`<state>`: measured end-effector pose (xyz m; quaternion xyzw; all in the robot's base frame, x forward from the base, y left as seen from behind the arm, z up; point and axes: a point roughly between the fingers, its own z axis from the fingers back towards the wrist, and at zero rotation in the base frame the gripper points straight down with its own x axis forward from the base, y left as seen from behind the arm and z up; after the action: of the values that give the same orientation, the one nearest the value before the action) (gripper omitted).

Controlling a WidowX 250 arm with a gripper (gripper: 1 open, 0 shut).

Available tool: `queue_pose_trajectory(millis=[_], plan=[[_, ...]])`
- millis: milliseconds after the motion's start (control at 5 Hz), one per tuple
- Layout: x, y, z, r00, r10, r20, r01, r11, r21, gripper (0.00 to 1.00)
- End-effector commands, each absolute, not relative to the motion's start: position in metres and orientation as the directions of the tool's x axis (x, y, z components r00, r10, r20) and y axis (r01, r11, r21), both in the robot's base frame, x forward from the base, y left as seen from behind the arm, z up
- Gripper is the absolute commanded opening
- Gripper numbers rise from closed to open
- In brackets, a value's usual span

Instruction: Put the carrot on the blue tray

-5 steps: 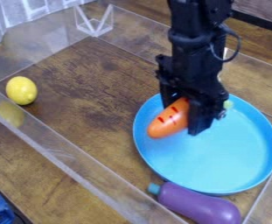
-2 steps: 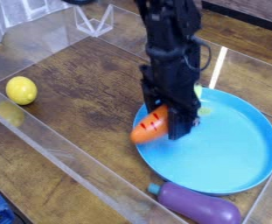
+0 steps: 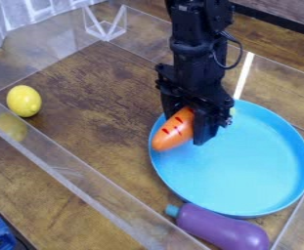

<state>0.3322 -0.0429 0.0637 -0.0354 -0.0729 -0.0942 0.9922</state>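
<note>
The orange carrot [image 3: 174,130] with dark cross lines hangs tilted between the black fingers of my gripper [image 3: 183,125], which is shut on it. Its leafy top is hidden behind the gripper. It hovers over the left rim of the round sky-blue tray [image 3: 252,171], which lies on the wooden table at the lower right. The black arm reaches down from the top of the view.
A yellow lemon [image 3: 23,100] lies at the left on the wood. A purple eggplant [image 3: 224,230] rests just below the tray's front rim. Clear plastic walls [image 3: 63,171] fence the work area along the left and front.
The gripper with the carrot has swung left from over the tray's inside to its left rim, then come back slightly right. The carrot stays gripped.
</note>
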Motion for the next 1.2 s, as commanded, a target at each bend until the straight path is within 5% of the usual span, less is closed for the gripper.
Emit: queue_pose_trajectory(millis=[0,1000], plan=[[0.342,-0.039,0.082,0.960,-0.157,0.230,0.172,0.984,-0.048,1.00],[0.349,-0.035,0.092,0.915,-0.218,0.338,0.247,0.968,-0.043,1.00]])
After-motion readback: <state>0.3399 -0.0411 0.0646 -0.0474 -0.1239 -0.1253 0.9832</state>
